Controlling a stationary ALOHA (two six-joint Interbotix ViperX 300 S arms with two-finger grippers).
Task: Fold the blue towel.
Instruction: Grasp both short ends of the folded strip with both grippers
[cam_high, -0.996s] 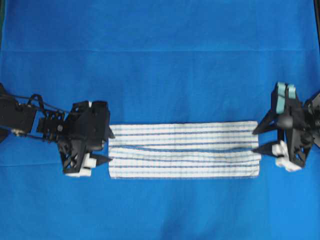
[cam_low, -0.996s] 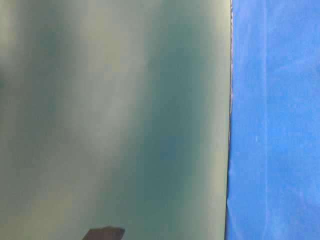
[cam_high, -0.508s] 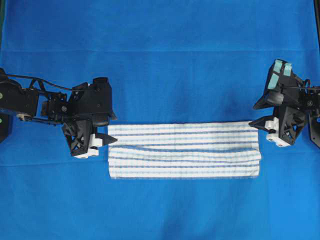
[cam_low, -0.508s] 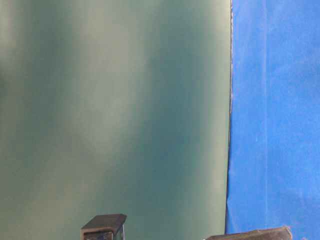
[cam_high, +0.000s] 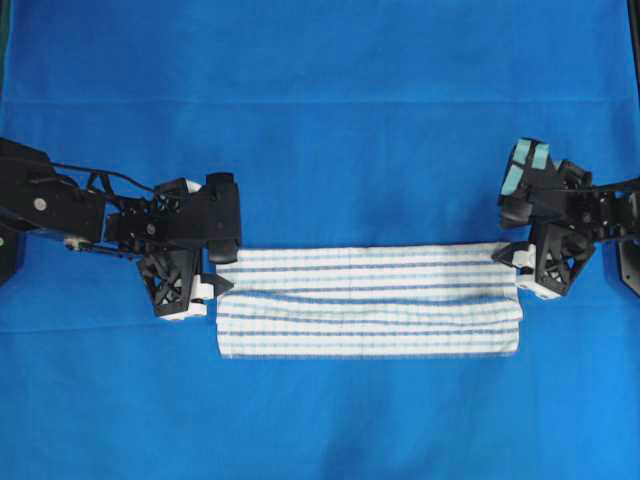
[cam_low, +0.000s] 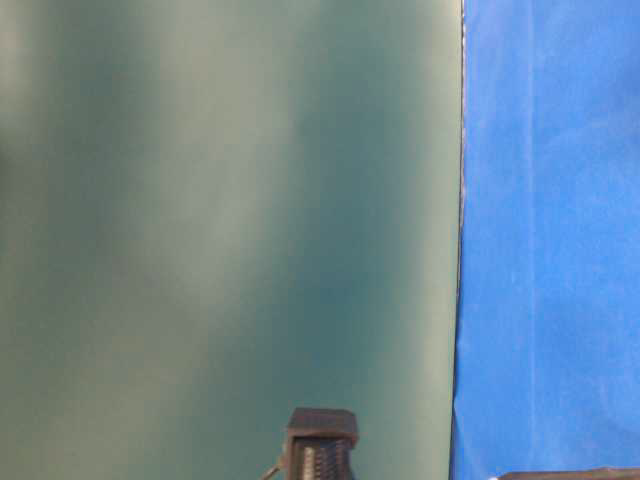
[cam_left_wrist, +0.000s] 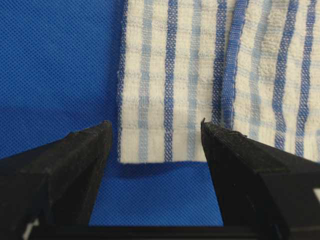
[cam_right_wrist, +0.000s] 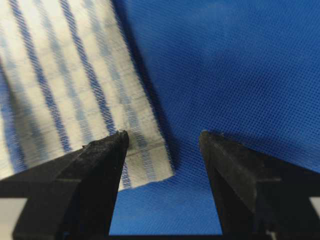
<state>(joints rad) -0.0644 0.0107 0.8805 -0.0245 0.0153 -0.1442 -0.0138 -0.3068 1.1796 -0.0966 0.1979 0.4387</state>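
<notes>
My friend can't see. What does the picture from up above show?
A long white towel with thin blue stripes, already folded into a strip, lies flat on a plain blue table cover. Two black robot grippers, left and right, sit open at its two far corners, not holding it.

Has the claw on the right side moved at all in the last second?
Yes. In the overhead view the right claw has moved up the picture along the white towel's right end, from near its middle to its upper corner.
</notes>
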